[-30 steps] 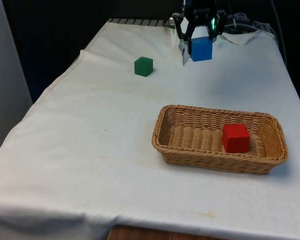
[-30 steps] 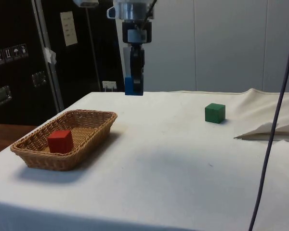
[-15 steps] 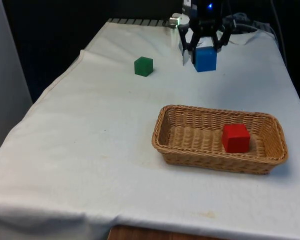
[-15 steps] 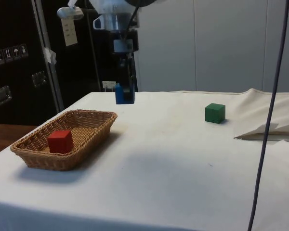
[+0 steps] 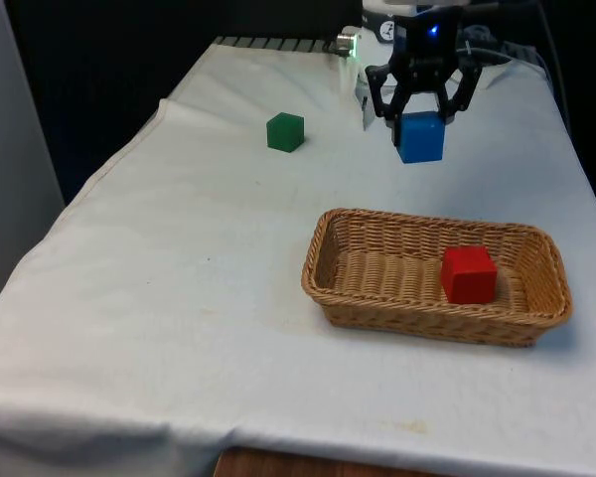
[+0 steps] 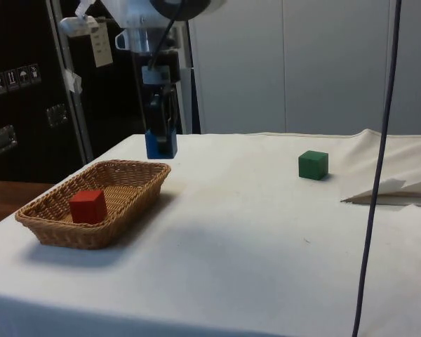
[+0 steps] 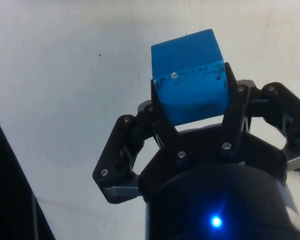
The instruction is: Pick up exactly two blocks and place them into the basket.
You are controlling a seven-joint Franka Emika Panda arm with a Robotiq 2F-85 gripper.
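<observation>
The gripper (image 5: 421,111) we find clamped on the blue block (image 5: 421,137), held clear above the cloth just beyond the basket's (image 5: 330,298) far rim — red block (image 5: 468,274) inside, green block (image 5: 285,131) well apart on the cloth

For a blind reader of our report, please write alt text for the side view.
The gripper holds a blue block in the air above the table, near the far end of a wicker basket that contains a red block. A green block sits alone on the white cloth.
</observation>
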